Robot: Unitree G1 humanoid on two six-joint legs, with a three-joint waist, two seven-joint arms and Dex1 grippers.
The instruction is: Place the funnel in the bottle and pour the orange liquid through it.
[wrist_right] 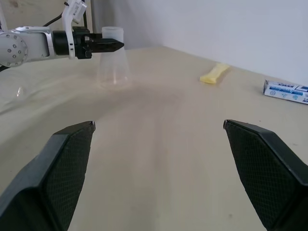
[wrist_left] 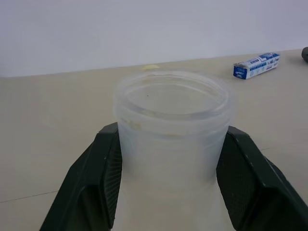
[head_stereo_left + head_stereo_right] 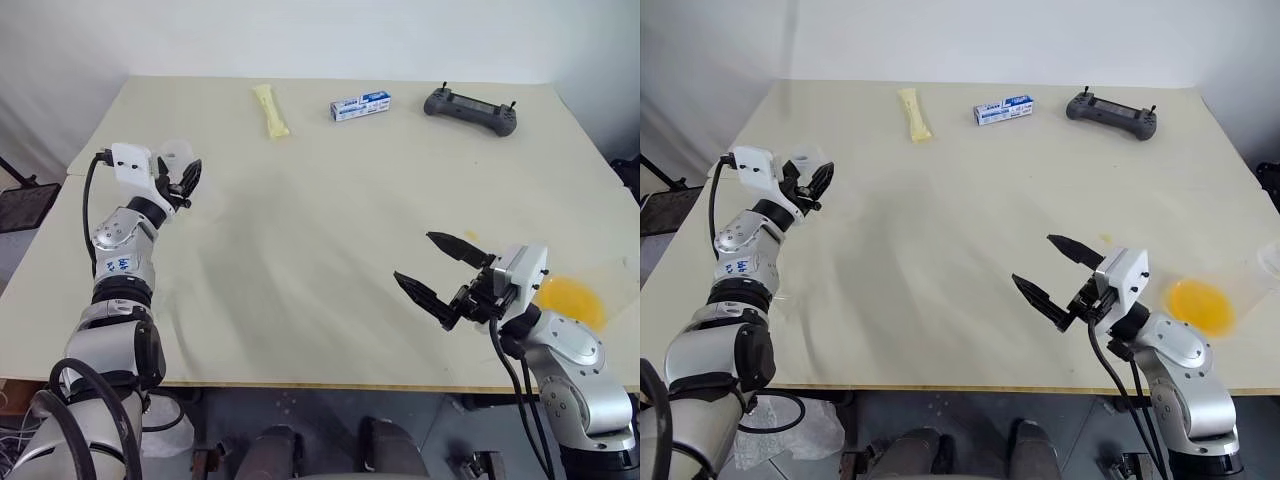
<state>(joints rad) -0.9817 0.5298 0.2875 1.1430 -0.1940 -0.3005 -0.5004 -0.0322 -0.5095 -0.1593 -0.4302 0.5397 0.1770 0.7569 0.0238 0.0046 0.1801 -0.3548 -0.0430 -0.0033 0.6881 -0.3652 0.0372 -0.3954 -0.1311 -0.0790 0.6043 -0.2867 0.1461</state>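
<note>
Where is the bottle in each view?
Left eye view: the bottle at far left, in the left gripper.
Right eye view: the same place.
Left wrist view: between the fingers.
Right wrist view: at the left gripper's tips.
Shared landmark: blue-and-white box.

L arm stretched fwd, its black two-finger left gripper point(image 3: 185, 178) roughly level, fingers closed either side of the neck of the clear plastic flask-like bottle point(image 2: 172, 125). R arm bent low, black two-finger right gripper point(image 3: 436, 270) spread wide, holding nothing.
</note>
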